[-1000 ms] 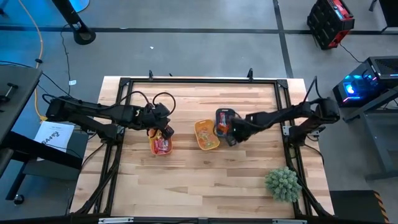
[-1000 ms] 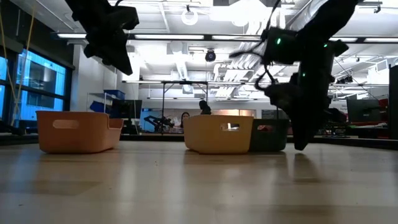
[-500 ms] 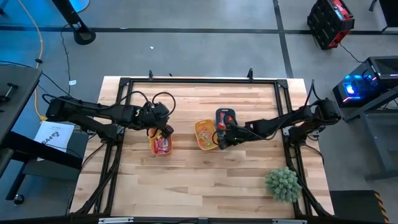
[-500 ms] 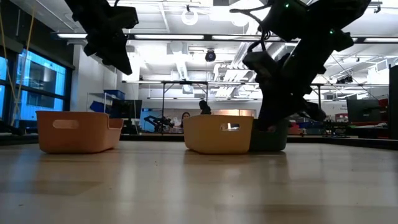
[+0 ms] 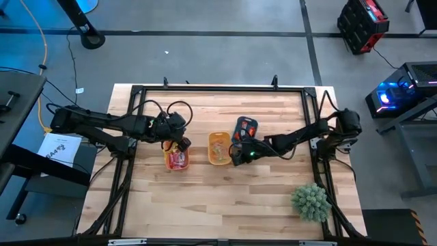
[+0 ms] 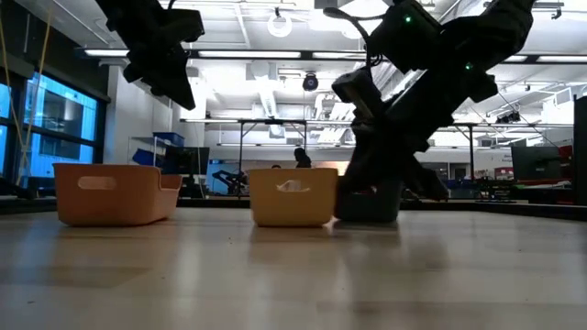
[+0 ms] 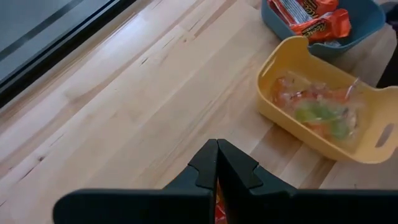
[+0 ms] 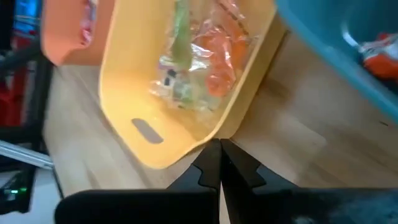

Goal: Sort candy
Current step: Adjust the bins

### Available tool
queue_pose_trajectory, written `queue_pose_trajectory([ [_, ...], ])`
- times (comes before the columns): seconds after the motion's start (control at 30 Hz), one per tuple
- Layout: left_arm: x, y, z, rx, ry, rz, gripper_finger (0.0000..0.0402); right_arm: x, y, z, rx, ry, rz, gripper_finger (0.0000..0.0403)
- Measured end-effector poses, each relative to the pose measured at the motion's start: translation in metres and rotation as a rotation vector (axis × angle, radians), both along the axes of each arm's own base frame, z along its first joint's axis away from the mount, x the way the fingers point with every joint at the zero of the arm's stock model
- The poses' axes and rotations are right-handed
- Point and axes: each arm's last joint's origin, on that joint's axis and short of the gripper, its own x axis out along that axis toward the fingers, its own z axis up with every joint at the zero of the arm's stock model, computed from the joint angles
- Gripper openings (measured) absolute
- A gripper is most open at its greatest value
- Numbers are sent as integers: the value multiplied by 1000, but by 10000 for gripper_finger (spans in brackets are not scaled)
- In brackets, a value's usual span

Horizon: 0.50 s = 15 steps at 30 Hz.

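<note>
— How far along is the sorting?
— Nearly done, I judge: candy [image 7: 314, 109] sits in trays; none loose on the surface [image 5: 225, 188].
— Tools?
— Left tool [image 7: 217, 171] clenched above the nine o'clock tray; right tool [image 8: 219, 163] clenched beside the middle tray.

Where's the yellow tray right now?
In the high view the yellow tray sits mid-table, between the orange tray on its left and the teal tray on its right, with the right gripper at its right edge.

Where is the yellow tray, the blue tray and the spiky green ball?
yellow tray [image 5: 219, 148], high view, on its inside.
blue tray [image 7: 323, 40], left wrist view, on its wall.
spiky green ball [image 5: 311, 201], high view, on its middle.
</note>
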Motion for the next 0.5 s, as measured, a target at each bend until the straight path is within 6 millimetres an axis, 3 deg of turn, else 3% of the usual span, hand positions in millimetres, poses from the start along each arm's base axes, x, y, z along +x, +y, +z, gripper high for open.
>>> queue_pose_trajectory([
  [0.17,0,0,0,0,1,0,0,-1,-2,5,2,-14,14,0],
  [0.3,0,0,0,0,6,-1,0,-7,-4,30,-6,-77,55,0],
  [0.5,0,0,0,0,4,-2,0,-28,-37,54,-143,-31,-118,0],
])
